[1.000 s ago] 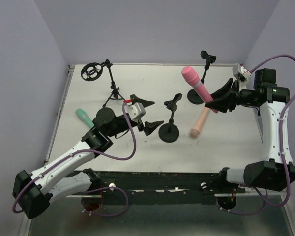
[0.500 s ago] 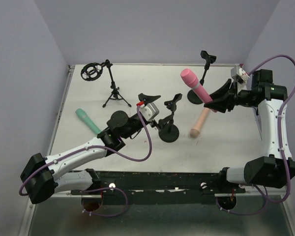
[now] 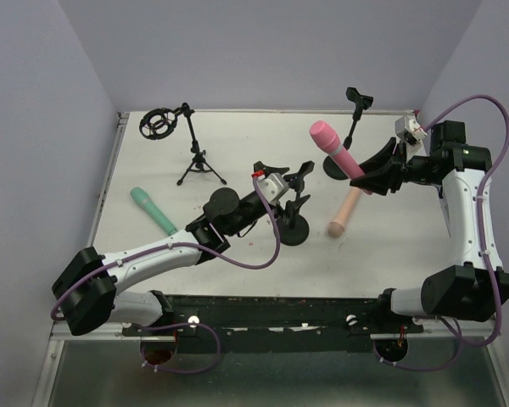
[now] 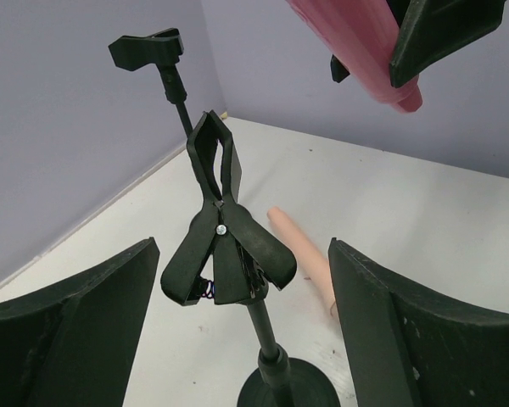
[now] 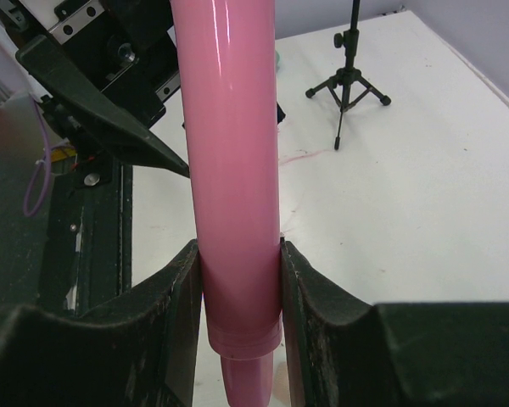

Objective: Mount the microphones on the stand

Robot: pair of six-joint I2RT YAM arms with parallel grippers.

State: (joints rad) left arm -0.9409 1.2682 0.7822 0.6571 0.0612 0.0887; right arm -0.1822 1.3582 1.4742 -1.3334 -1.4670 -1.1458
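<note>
My right gripper [image 3: 369, 175] is shut on the lower handle of the pink microphone [image 3: 333, 151] and holds it tilted above the table; the right wrist view shows the fingers [image 5: 178, 288] pressed on both sides of it [image 5: 233, 170]. The beige microphone [image 3: 343, 214] lies on the table below it. The teal microphone [image 3: 153, 209] lies at the left. My left gripper [image 3: 290, 188] is open, its fingers either side of the clip [image 4: 225, 254] of the middle round-base stand [image 3: 293, 229], without touching it.
A second clip stand [image 3: 356, 102] with a round base stands at the back right, behind the pink microphone. A tripod stand [image 3: 195, 161] with a ring shock mount [image 3: 159, 123] stands at the back left. Grey walls enclose the table.
My left arm has reached right and forward, bringing its open gripper up to the middle stand's clip. My right gripper has shifted the pink microphone slightly left.
</note>
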